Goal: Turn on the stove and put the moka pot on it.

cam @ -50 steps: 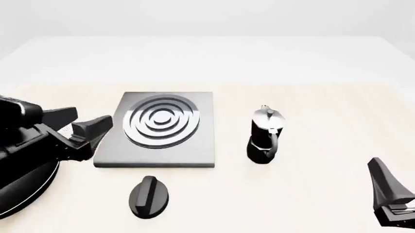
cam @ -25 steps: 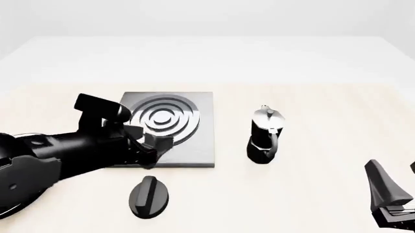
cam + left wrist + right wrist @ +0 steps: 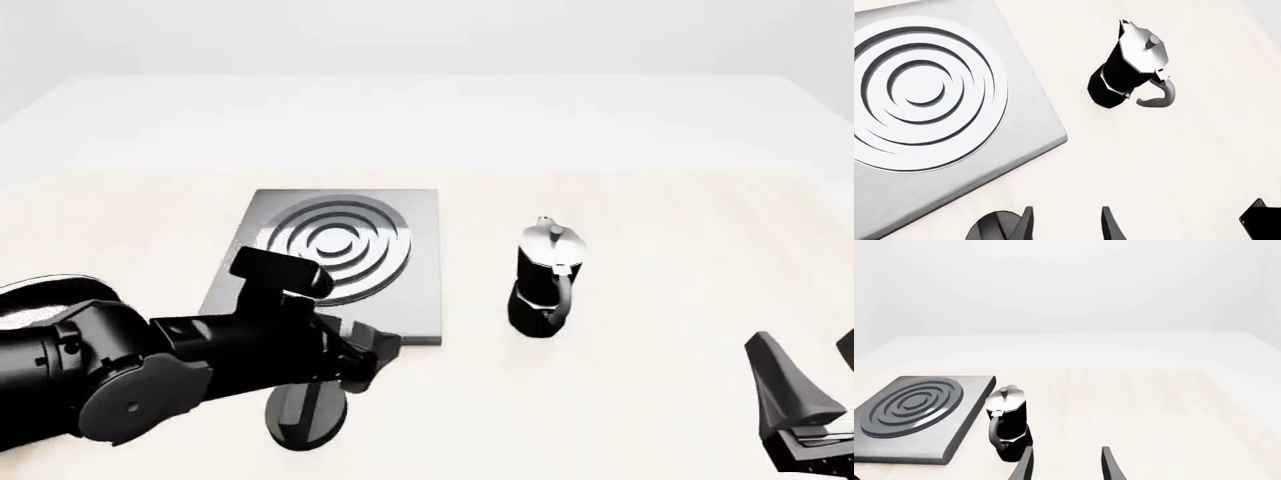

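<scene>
Pale counter (image 3: 641, 400), left claw (image 3: 371, 356) spread above black knob (image 3: 304, 415), stove (image 3: 334, 262) behind, moka pot (image 3: 545, 278) standing apart, right claw (image 3: 1066, 465) spread, empty.

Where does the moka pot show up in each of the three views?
Front view: moka pot stands upright, right of the stove.
Left wrist view: top centre-right, seen from above.
Right wrist view: lower left-centre.
Shared landmark: the stove beside it.
</scene>
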